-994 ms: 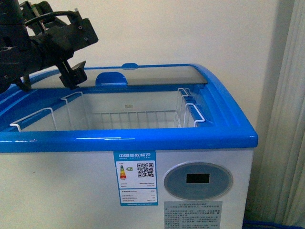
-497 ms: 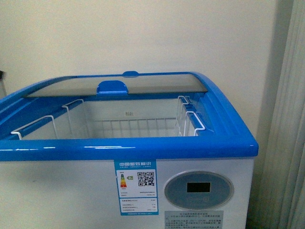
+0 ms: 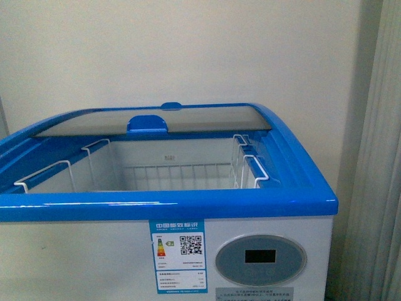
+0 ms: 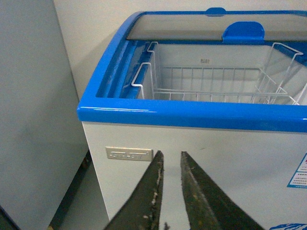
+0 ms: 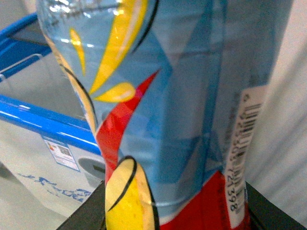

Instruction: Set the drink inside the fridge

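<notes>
The fridge (image 3: 269, 188) is a white chest cooler with a blue rim. Its glass lid (image 3: 188, 118) is slid back, so the front half is open and shows white wire baskets (image 3: 182, 172). It also shows in the left wrist view (image 4: 192, 115) and the right wrist view (image 5: 43, 120). My left gripper (image 4: 170, 158) is open and empty, in front of the fridge's white front wall below the rim. My right gripper (image 5: 172, 218) is shut on the drink (image 5: 182, 96), whose blue, yellow and red label fills that view. Neither arm shows in the front view.
A grey upright cabinet (image 4: 33, 105) stands close beside the fridge's left end. A cream wall (image 3: 188, 50) is behind the fridge and a pale curtain (image 3: 376, 188) hangs at its right. An oval grey display (image 3: 260, 257) and an energy label (image 3: 178, 251) are on the front wall.
The left arm, up at the fridge's far left corner a second ago, has left the front view. The fridge sits lower in the picture now.
</notes>
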